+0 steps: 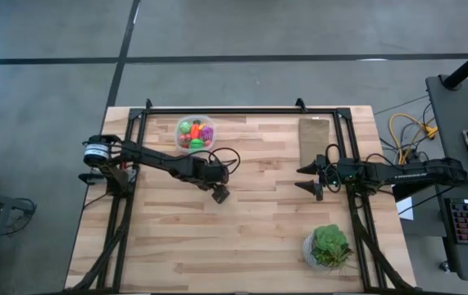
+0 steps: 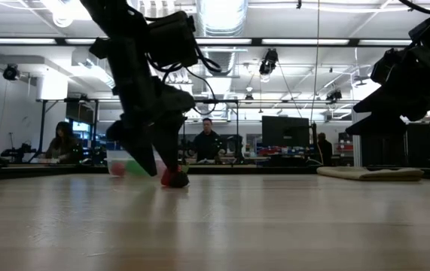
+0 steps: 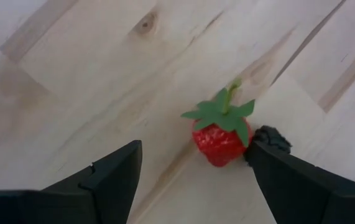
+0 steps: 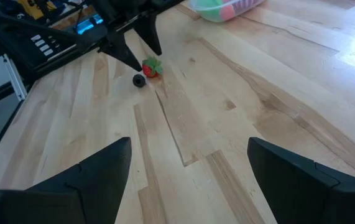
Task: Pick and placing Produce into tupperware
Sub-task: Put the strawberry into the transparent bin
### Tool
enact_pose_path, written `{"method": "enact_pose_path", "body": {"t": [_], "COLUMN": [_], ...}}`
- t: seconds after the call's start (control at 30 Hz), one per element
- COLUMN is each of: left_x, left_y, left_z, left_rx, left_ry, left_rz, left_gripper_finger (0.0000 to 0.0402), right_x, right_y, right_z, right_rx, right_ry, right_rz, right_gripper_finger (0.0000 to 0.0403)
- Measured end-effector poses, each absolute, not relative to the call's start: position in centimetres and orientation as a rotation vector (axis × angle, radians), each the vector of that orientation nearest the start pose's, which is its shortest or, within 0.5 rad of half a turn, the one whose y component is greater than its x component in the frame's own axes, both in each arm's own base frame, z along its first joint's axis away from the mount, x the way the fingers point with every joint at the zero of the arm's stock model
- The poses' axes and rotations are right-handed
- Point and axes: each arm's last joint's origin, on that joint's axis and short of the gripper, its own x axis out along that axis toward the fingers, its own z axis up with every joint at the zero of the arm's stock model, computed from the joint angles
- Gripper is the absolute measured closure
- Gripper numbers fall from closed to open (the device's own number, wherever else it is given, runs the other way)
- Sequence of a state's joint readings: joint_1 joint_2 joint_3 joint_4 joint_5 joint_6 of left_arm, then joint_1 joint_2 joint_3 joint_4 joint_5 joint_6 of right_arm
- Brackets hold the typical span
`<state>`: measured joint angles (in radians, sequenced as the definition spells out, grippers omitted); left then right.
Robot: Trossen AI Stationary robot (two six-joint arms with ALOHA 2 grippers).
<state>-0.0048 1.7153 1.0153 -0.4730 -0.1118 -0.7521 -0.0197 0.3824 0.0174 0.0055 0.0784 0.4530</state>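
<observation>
A small red toy strawberry [image 3: 219, 138] with a green leaf top lies on the wooden table [image 1: 258, 238], near its middle. My left gripper [image 3: 196, 155] is open and points steeply down, one finger on each side of the strawberry. The strawberry lies close to one finger, and I cannot tell whether they touch. A small black bit [image 3: 270, 138] lies right beside the strawberry. The clear tupperware [image 1: 195, 133] stands at the far left and holds green, orange, red and purple produce. My right gripper [image 1: 310, 179] waits open at the table's right side.
A tan folded cloth [image 1: 315, 135] lies at the far right. A leafy green plant in a white pot [image 1: 329, 246] stands at the near right. Black frame rails [image 1: 242, 111] run along the table's far edge and sides. Bare wood lies between the two arms.
</observation>
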Motion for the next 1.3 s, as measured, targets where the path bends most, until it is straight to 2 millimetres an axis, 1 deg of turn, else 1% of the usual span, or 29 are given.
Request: {"method": "enact_pose_path", "body": {"t": [0.23, 0.33, 0.4, 0.5, 0.7, 0.8, 0.9, 1.0, 1.17, 1.3], "left_x": [32.4, 32.5, 32.7, 33.0, 33.4, 33.4, 33.2, 33.2, 33.4, 33.5], "left_y": [0.2, 0.2, 0.1, 0.1, 0.1, 0.0, 0.0, 0.0, -0.1, -0.2], "left_z": [16.2, 15.6, 14.9, 14.5, 14.8, 14.9, 14.8, 14.8, 15.1, 15.4], "left_rx": [-0.597, -0.596, -0.592, -0.596, -0.584, -0.557, -0.547, -0.545, -0.553, -0.57], "left_ry": [1.021, 1.021, 1.045, 1.065, 1.054, 1.076, 1.097, 1.1, 1.099, 1.096], "left_rz": [0.523, 0.526, 0.528, 0.522, 0.528, 0.509, 0.488, 0.489, 0.473, 0.448], "left_gripper_finger": [0.0118, 0.0118, 0.0118, 0.0118, 0.0118, 0.0124, 0.0143, 0.017, 0.0218, 0.0246], "right_x": [11.6, 11.6, 11.6, 11.6, 11.6, 11.6, 11.6, 11.6, 11.6, 11.6], "right_y": [-0.5, -0.5, -0.5, -0.5, -0.5, -0.5, -0.5, -0.5, -0.5, -0.5], "right_z": [13.7, 13.7, 13.7, 13.7, 13.7, 13.6, 13.7, 13.7, 13.6, 13.7], "right_rx": [0.437, 0.437, 0.437, 0.437, 0.437, 0.437, 0.437, 0.437, 0.437, 0.437], "right_ry": [0.331, 0.331, 0.331, 0.331, 0.332, 0.332, 0.332, 0.332, 0.332, 0.332], "right_rz": [-0.177, -0.177, -0.177, -0.177, -0.177, -0.177, -0.177, -0.177, -0.178, -0.177], "right_gripper_finger": [0.009, 0.009, 0.009, 0.009, 0.009, 0.009, 0.009, 0.009, 0.009, 0.009]}}
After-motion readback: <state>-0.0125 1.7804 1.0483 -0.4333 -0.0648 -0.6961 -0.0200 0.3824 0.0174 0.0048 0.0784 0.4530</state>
